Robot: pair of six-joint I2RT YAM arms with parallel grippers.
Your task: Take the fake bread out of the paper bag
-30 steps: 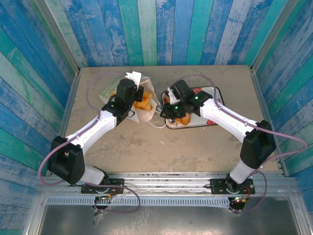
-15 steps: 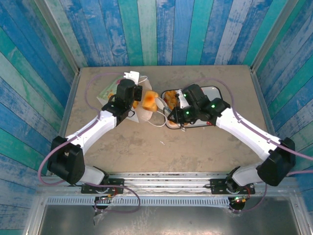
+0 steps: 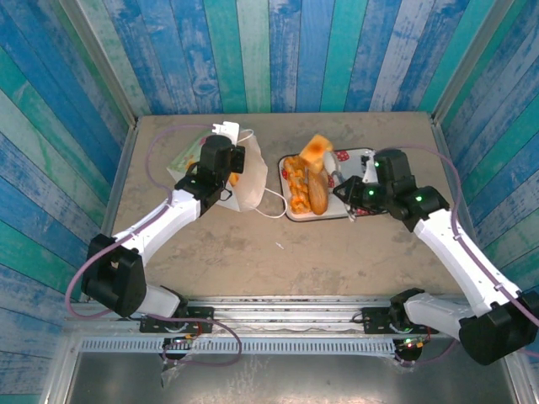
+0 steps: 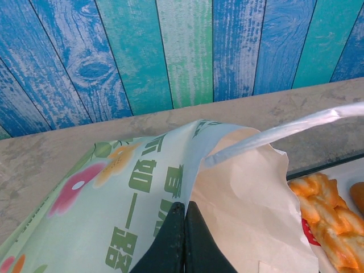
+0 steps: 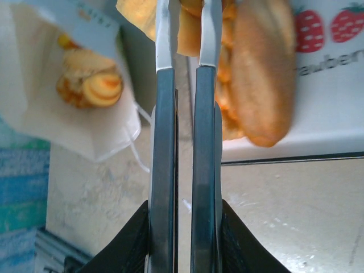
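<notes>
Right gripper [image 5: 185,34] is seen pinched nearly shut on a golden piece of fake bread [image 3: 316,150], which is held clear above the side of the strawberry-print tray [image 5: 324,102] nearest the bag. On that tray an oval brown loaf [image 5: 263,74] is laid beside twisted orange pieces [image 4: 318,205], its long axis running roughly parallel to the gripper's fingers. The left gripper [image 4: 185,227] is closed tight on the rim of the paper bag [image 3: 251,172], so that the mouth is turned toward the tray. One more roll [image 5: 91,85] is visible inside the bag, to the left of the right gripper and just across the narrow strip of worktop [image 3: 278,261] between bag and tray. The task is judged to be partly done. The held piece is to be set down on the tray beneath it, and the roll in the bag is then best reached by the right arm, since the left is taken up with the bag. A sideways approach into the mouth is called for.
</notes>
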